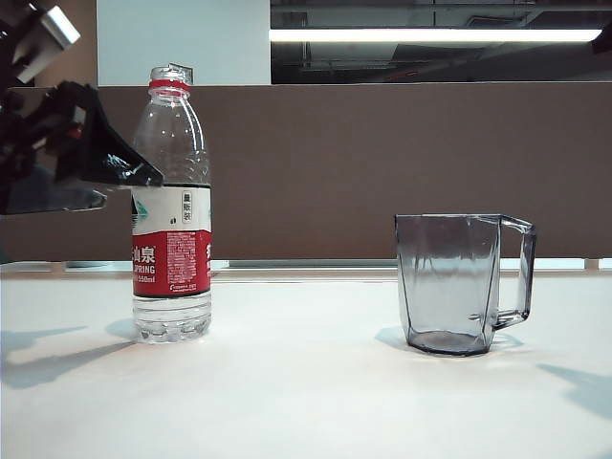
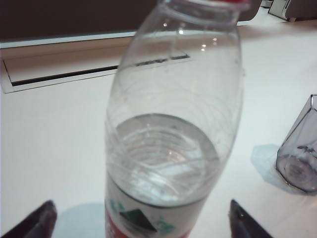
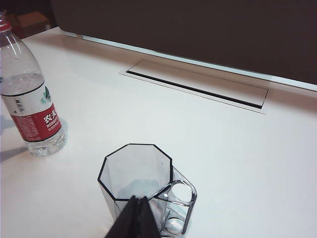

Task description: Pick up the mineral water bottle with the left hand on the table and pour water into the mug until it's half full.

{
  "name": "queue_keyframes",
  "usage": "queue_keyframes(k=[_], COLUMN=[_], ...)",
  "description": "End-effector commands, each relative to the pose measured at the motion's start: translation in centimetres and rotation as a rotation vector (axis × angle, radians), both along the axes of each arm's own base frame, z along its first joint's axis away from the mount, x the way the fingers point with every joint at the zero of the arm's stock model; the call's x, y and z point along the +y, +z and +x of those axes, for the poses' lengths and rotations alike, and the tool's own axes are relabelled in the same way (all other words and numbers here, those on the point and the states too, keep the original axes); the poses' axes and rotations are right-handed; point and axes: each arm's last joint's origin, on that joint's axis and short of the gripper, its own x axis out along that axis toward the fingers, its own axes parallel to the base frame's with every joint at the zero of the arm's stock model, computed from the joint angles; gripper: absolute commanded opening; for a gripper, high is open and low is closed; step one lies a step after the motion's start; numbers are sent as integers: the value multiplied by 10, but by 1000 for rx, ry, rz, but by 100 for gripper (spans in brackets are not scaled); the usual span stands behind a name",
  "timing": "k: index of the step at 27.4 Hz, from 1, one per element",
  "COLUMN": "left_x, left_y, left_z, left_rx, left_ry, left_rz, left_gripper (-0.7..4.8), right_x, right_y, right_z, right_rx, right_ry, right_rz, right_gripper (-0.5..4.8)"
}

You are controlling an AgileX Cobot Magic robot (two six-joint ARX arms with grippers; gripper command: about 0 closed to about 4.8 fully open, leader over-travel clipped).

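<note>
Left gripper: the left hand [image 2: 141, 220] is standing wide open, its two dark fingertips showing in the lower corners of the left wrist view with the mineral water bottle [image 2: 173, 124] between them, not yet clamped; in the exterior view it is hovering at the left edge, level with the bottle's shoulder.
Why so: the jaws are straddling the bottle, probably lining up to grip around or just above the label.
Bottle: it is standing upright and uncapped at left of centre in the exterior view [image 1: 171, 210], water reaching about the label's top.
Mug: the mug [image 1: 461, 283] is sitting upright right of centre, well apart from the bottle, handle pointing right, apparently empty.
Right gripper: the right gripper [image 3: 136, 218] is hanging off to the right of the mug, fingers pressed together, holding nothing; perhaps waiting clear of the pour.
Surface: the table [image 1: 306, 392] is lying plain white and smooth, with a slotted panel [image 3: 198, 89] set into it.
Room: a brown partition and a lit ceiling strip are showing behind.
</note>
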Motion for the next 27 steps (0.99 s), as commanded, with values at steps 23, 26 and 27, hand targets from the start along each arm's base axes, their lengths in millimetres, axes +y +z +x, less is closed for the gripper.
queue_keyframes(k=[23,26,27], left_x=[-18,-20,-20], left_y=[-11,-9,-9], left_z=[32,33,33], left_rx=[-64,-75,-76], left_ry=[-108,-116,-116], left_rz=[-37,-36,-36], left_gripper=[479,479,479], right_x=[1,1,1], right_y=[-8,-8,-8], right_z=[-4,-4,-4], right_rx=[107,107,107], right_ry=[102,101,101], right_rz=[-31,-31,-31], right_gripper=[-5,-5,-5])
